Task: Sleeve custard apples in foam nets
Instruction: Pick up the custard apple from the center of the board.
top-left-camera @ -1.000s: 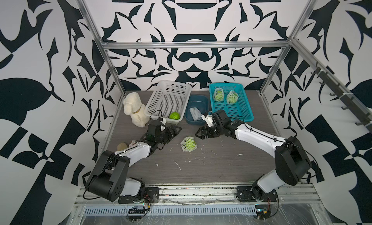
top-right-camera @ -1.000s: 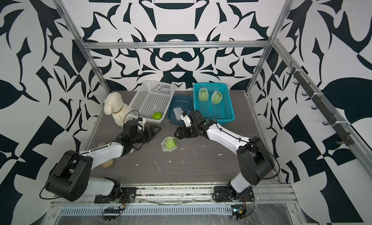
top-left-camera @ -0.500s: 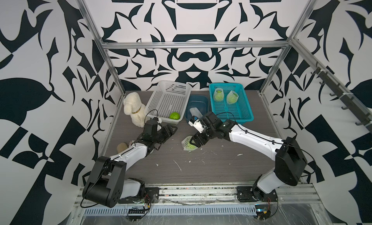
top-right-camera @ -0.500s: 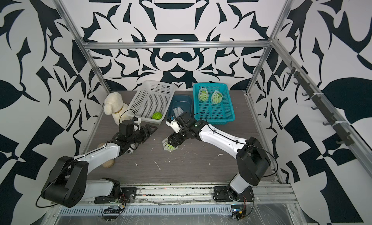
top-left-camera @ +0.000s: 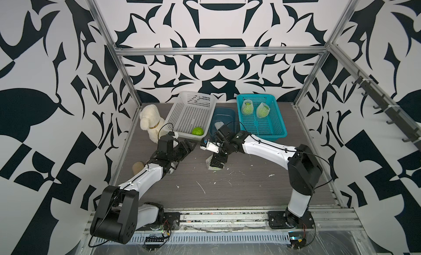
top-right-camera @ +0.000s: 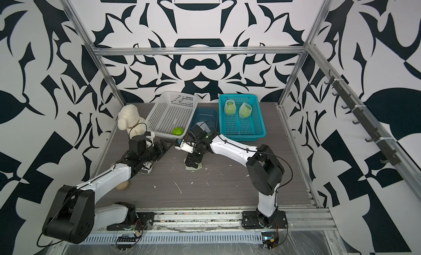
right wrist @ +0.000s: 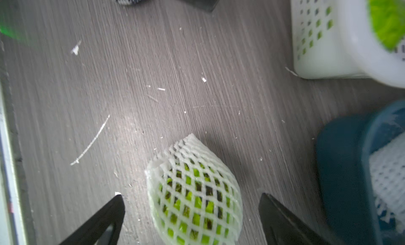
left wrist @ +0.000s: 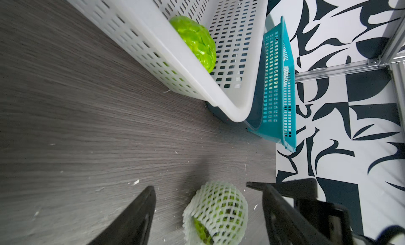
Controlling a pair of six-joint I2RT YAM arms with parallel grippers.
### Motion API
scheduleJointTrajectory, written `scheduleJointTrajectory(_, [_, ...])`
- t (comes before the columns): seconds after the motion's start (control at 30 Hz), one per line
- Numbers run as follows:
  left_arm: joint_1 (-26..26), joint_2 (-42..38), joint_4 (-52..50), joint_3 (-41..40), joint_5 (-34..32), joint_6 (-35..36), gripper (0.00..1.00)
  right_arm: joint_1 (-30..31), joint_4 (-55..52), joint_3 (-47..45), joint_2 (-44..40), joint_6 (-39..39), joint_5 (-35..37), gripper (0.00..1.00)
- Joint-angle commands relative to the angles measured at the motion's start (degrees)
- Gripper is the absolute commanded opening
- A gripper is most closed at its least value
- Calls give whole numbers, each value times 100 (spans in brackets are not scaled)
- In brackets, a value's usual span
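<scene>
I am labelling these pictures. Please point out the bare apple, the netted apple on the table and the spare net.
bare apple [top-left-camera: 197, 131], in a top view, middle of its skin.
netted apple [right wrist: 195, 193], right wrist view, mesh over its middle.
spare net [right wrist: 388, 176], right wrist view, middle of its visible part.

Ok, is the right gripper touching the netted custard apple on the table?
Apart. The right wrist view shows the right gripper open around the netted custard apple, with bare table showing on both sides between the fruit and the fingers.
</scene>
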Motion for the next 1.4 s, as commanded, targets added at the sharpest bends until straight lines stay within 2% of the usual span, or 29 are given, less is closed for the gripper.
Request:
scheduleJointTrajectory(0.0, [75,-69,-140,-156,117,124,79,21,-165,201,70,-408,-157,99])
scheduleJointTrajectory(0.13, [110,-13,-131,-139,187,138,79,8,-289,181,213,-414,-170,99])
scheduleJointTrajectory(0.33, [128,30,-81,-157,197,127,79,-36,-122,-224,-21,-253,-269,99])
scheduleJointTrajectory(1.03, [128,-69,-117,-188,198,72,79,-54,356,-510,115,96,404,98])
scheduleJointTrajectory(1.37, [128,-82,-122,-166,192,70,79,-49,497,-593,163,153,494,100])
